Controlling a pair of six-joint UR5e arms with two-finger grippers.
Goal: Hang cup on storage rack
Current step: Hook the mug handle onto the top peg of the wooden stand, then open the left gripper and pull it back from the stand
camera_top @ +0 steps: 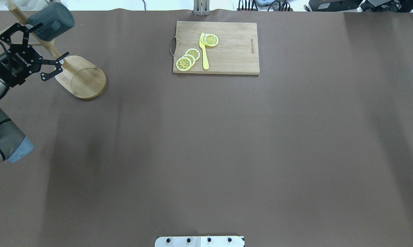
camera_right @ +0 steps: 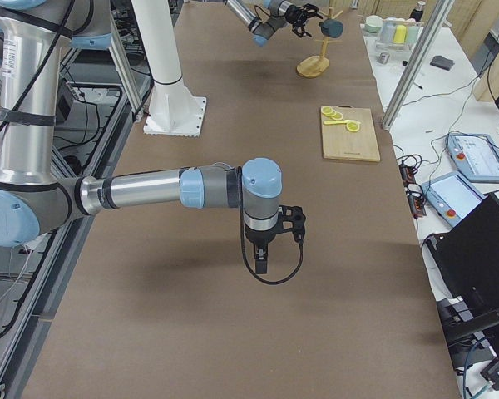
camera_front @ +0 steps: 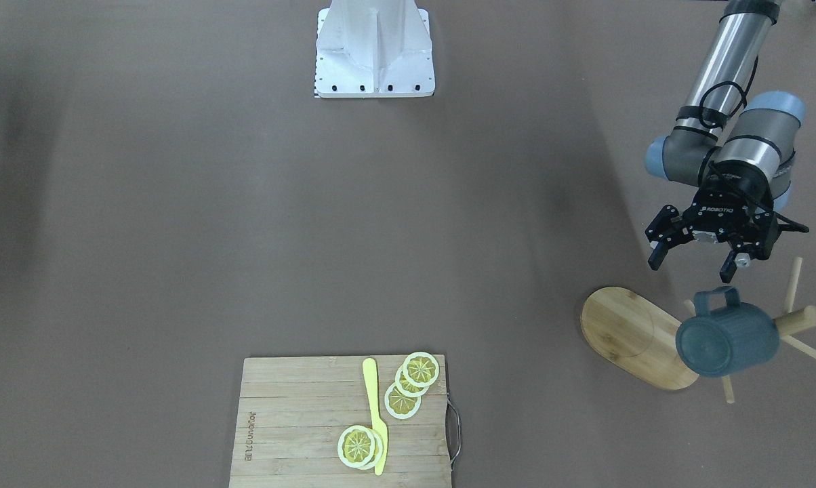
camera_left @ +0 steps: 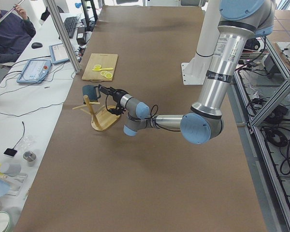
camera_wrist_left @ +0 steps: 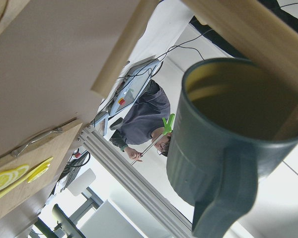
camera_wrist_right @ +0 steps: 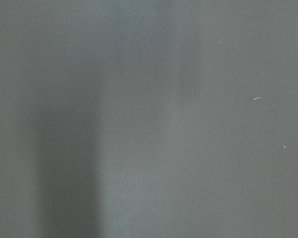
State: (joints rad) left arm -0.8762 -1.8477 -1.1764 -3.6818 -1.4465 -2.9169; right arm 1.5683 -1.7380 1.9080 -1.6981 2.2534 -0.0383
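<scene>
The blue-grey cup (camera_front: 726, 339) hangs on its side high on the bamboo storage rack (camera_front: 625, 332), its handle toward my left gripper (camera_front: 690, 270). In the left wrist view the cup (camera_wrist_left: 223, 148) shows its olive interior, and a peg seems to reach into its mouth. My left gripper (camera_top: 42, 43) is open, just short of the cup (camera_top: 52, 20) and apart from it, with nothing between its fingers. The right gripper (camera_right: 264, 264) hangs over bare table far from the rack (camera_right: 313, 66); I cannot tell whether it is open or shut.
A slatted cutting board (camera_front: 293, 434) with lemon slices (camera_front: 402, 401) and a yellow knife (camera_front: 375, 413) lies mid-table at the operators' edge. The white robot base (camera_front: 374, 51) stands opposite. A person (camera_left: 9, 29) sits at the side desk near the rack.
</scene>
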